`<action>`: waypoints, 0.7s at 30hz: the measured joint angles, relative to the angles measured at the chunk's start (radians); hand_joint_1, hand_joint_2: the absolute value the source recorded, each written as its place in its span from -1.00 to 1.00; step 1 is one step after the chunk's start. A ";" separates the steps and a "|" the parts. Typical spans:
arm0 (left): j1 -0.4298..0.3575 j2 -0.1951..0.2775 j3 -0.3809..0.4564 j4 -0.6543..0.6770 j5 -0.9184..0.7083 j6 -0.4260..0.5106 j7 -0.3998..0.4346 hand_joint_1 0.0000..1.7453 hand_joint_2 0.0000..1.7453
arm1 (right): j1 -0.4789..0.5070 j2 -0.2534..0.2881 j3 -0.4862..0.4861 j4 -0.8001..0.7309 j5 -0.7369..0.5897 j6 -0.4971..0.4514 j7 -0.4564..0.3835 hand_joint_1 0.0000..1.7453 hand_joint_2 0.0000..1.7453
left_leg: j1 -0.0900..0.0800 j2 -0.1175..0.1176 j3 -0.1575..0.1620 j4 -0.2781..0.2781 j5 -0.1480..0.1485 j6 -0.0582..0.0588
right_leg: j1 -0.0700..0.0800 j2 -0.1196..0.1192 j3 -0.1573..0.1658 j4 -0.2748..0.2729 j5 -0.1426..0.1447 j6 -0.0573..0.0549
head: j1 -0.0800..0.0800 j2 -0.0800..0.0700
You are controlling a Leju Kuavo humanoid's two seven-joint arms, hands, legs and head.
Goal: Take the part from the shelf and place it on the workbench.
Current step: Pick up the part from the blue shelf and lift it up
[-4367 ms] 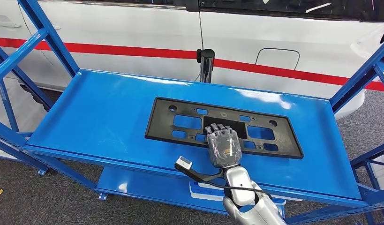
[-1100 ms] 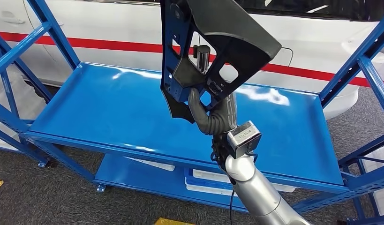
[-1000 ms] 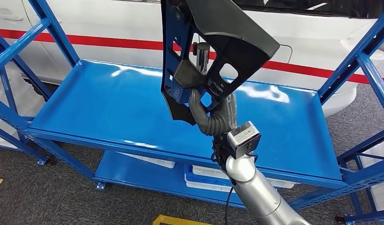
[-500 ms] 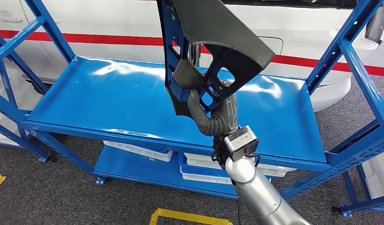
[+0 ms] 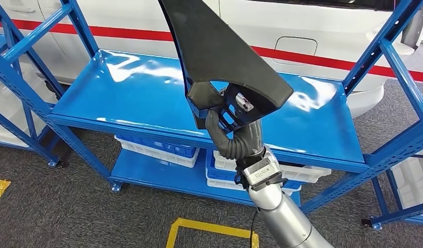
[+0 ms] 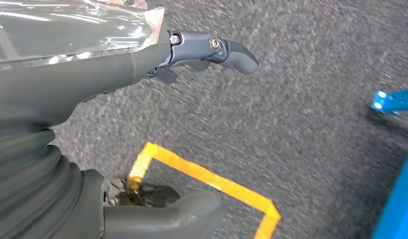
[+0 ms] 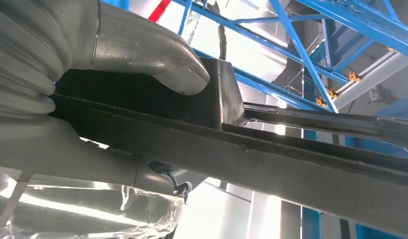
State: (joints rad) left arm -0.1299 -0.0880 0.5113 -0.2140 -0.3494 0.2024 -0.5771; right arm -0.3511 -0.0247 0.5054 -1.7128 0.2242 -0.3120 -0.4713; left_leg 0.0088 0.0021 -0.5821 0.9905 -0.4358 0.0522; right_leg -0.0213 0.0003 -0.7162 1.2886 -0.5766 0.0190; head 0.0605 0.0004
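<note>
A: Where is the part (image 5: 219, 57) at this moment?

B: It is up in the air, clear of the blue shelf (image 5: 142, 93), held by the right robot hand (image 5: 232, 132). In the head view the black plate stands tilted on edge, its wide dark face turned toward the camera and running out of the top of the picture.

A: How does the hand hold it?

B: The right wrist view shows the grey thumb (image 7: 157, 55) pressed on one face of the part's edge, with the fingers wrapped on the other face, so the plate is clamped between them.

A: And the left robot hand (image 6: 142, 64)?

B: It hangs over the grey carpet (image 6: 311, 99), near a yellow line marked on the floor (image 6: 211, 179). Its dark fingers (image 6: 231, 50) are apart and it holds nothing.

A: What else is around?

B: A white car stands behind the shelf and a red barrier belt, and white and blue bins (image 5: 157, 152) sit on the lower level
</note>
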 joint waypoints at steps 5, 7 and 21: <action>0.000 -0.002 0.002 0.000 0.000 0.008 0.001 -1.00 1.00 | -0.002 0.002 0.000 -0.001 0.006 0.001 -0.009 1.00 1.00 | -0.013 -0.001 -0.042 0.006 0.036 -0.009 | 0.015 0.000 0.199 -0.236 0.054 0.009 | -0.001 0.000; 0.000 -0.002 0.004 0.000 0.000 0.012 0.001 -1.00 1.00 | -0.005 0.003 0.000 -0.002 0.007 0.001 -0.011 1.00 1.00 | -0.016 0.000 -0.049 0.008 0.048 -0.018 | 0.023 0.000 0.236 -0.305 0.052 0.000 | -0.002 0.000; -0.005 0.002 0.022 0.000 0.001 0.029 0.001 -1.00 1.00 | -0.009 0.014 0.002 -0.004 0.021 0.013 -0.023 1.00 1.00 | 0.017 0.029 0.052 0.034 -0.057 -0.070 | 0.008 -0.018 0.143 -0.297 0.134 -0.022 | -0.007 0.000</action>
State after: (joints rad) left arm -0.1347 -0.0861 0.5333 -0.2140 -0.3481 0.2312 -0.5762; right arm -0.3602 -0.0102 0.5075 -1.7163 0.2454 -0.2989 -0.4942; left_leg 0.0262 0.0307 -0.5304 1.0243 -0.4924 -0.0176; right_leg -0.0135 -0.0180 -0.5731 0.9912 -0.4429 -0.0029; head 0.0535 0.0004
